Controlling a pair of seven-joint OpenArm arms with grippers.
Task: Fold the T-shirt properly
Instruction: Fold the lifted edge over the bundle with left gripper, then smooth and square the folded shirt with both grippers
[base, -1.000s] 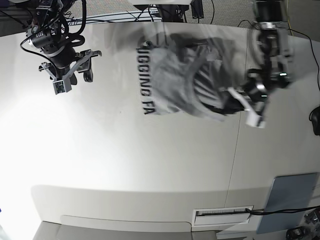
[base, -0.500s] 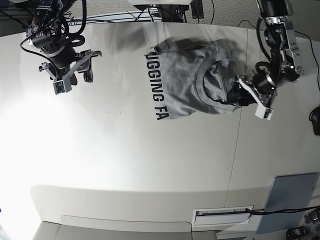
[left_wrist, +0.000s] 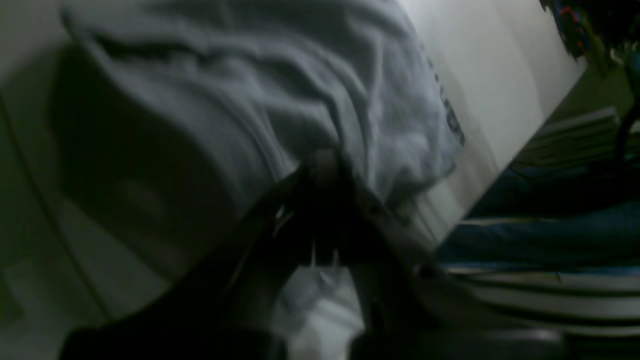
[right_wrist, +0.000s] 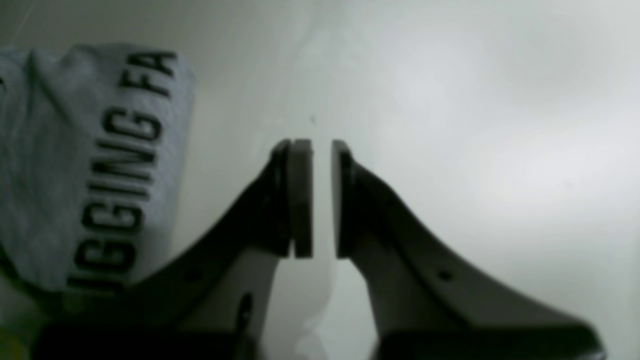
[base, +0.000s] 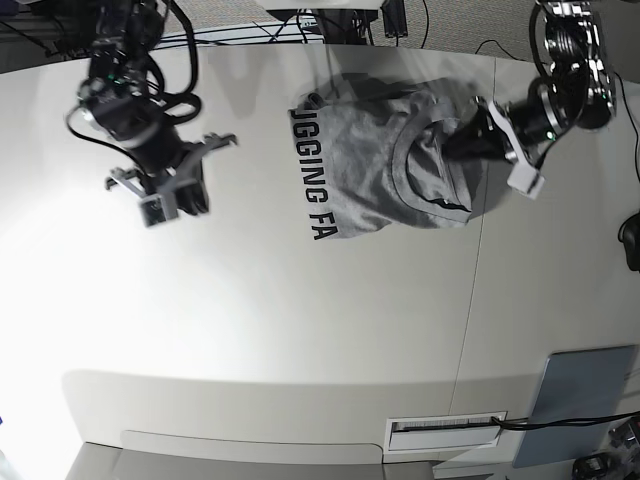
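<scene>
While it lies crumpled near the far edge of the tabletop (base: 300, 330), toward the right-hand far corner in the base view, the T-shirt (base: 375, 165) shows its grey cloth bunched in folds, with the ribbed neck opening turned up on its right half and the black block lettering running along its left border. The cloth sits just beside a seam in the tabletop. At the shirt's right end the left gripper (base: 478, 140) meets the fabric; in the left wrist view its dark fingers (left_wrist: 320, 200) are drawn together with grey cloth gathered at their tips, so it is clamped on the T-shirt, though the picture is dim and blurred. Well apart, toward the far left corner, the right gripper (base: 172, 185) hangs above bare tabletop. In the right wrist view its two pads (right_wrist: 300, 200) stand nearly together with only a thin slit between them and nothing in it; the lettered border of the shirt lies off to that view's left.
</scene>
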